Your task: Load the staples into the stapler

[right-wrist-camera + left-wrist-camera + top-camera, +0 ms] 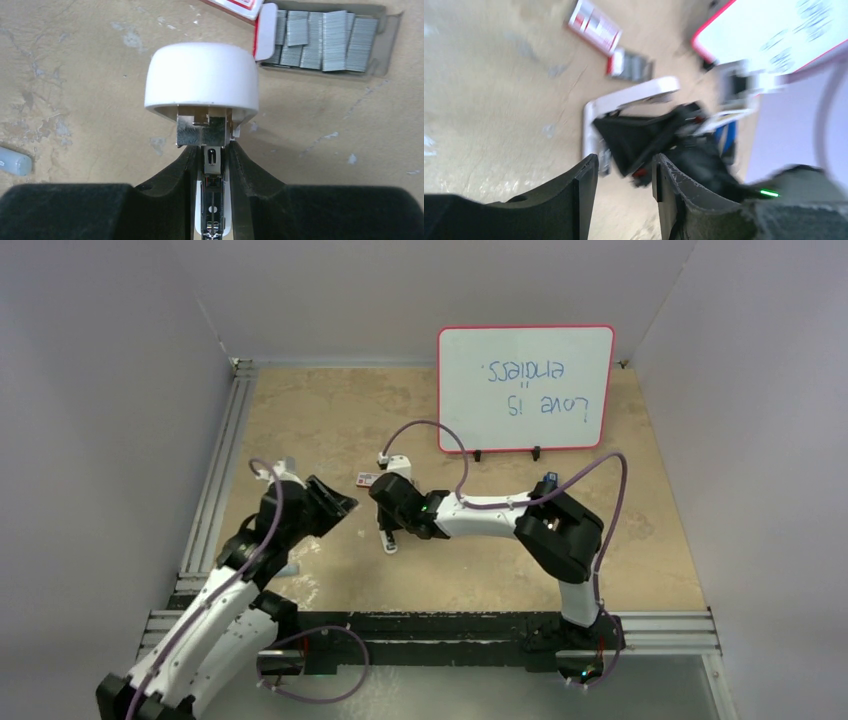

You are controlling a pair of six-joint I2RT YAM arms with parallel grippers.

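The right gripper (212,175) is closed on the stapler (202,75), its two black fingers (177,175) pressing the sides of the narrow metal staple channel. In the right wrist view that channel runs straight up the picture, away from the camera. The white lid is hinged up above it, with its rounded end facing the camera. The stapler's long axis lies in line with the fingers. Just beyond it and to the right, the staples (320,37) lie in grey strips in an open tray, next to a red-and-white box (235,4), all on the beige table (75,75). The left gripper (624,200) has its jaws apart with nothing between them, near the stapler and aimed at it; that view is blurred. From above, the stapler sits mid-table in front of a whiteboard (525,388).
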